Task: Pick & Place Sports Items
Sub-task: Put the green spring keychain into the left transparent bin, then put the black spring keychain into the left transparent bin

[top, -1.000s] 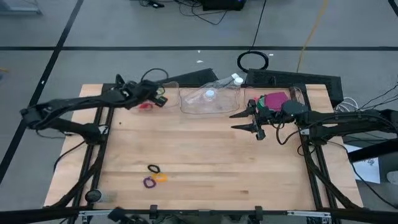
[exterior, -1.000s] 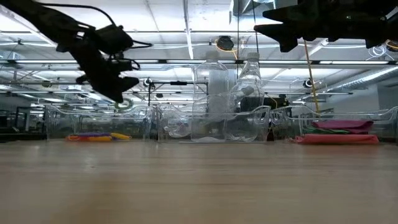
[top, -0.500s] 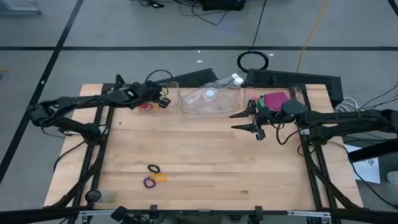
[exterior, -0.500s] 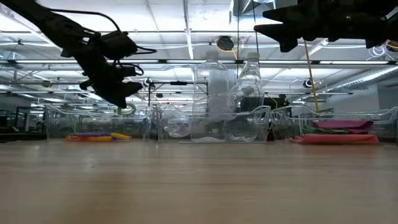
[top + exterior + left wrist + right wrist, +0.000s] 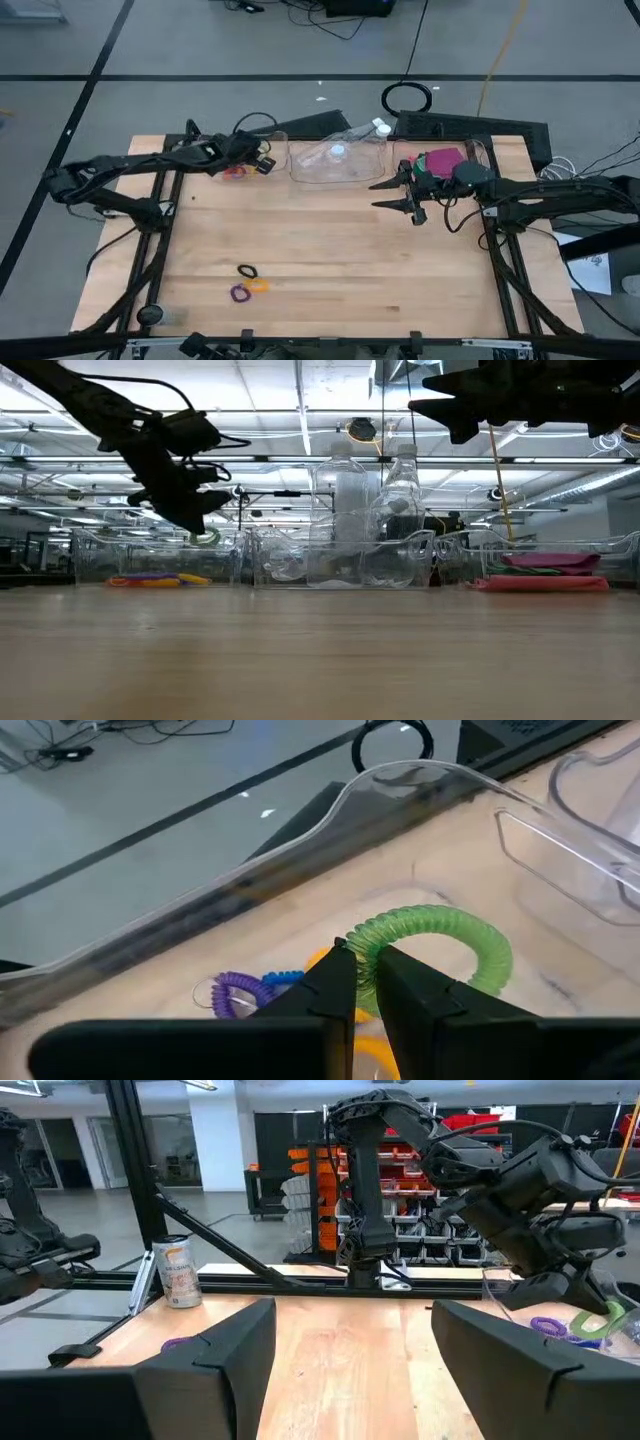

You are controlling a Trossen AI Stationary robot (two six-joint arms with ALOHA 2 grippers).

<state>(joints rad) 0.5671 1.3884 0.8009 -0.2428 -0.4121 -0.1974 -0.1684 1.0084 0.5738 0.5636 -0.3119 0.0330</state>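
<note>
My left gripper [image 5: 262, 160] is shut on a green coiled elastic ring [image 5: 440, 935] just above the left clear tray [image 5: 275, 136]. This tray holds purple [image 5: 232, 992], blue [image 5: 283, 978] and orange [image 5: 372, 1046] rings on its floor. My right gripper [image 5: 385, 195] is open and empty, raised above the table beside the right clear tray [image 5: 482, 150]. That tray holds a pink piece [image 5: 442, 158] lying on a green one [image 5: 430, 172]. Black [image 5: 247, 271], orange [image 5: 259, 285] and purple [image 5: 239, 293] rings lie on the table near its front left. My left gripper pinches one end of the green ring's coil [image 5: 362, 942] between its two fingertips. The fingers slant down toward the table's far right. The ring hangs beyond and below the fingertips [image 5: 205, 537], clear of the tray floor.
A middle clear tray [image 5: 340, 165] with clear plastic bottles stands at the far edge between the two other trays. A can [image 5: 178, 1275] stands at the table's near left corner. Bare wood spans the table's middle.
My left gripper, still shut on the green ring, has gone a little toward the table's right edge and down over the left tray, then kept still.
</note>
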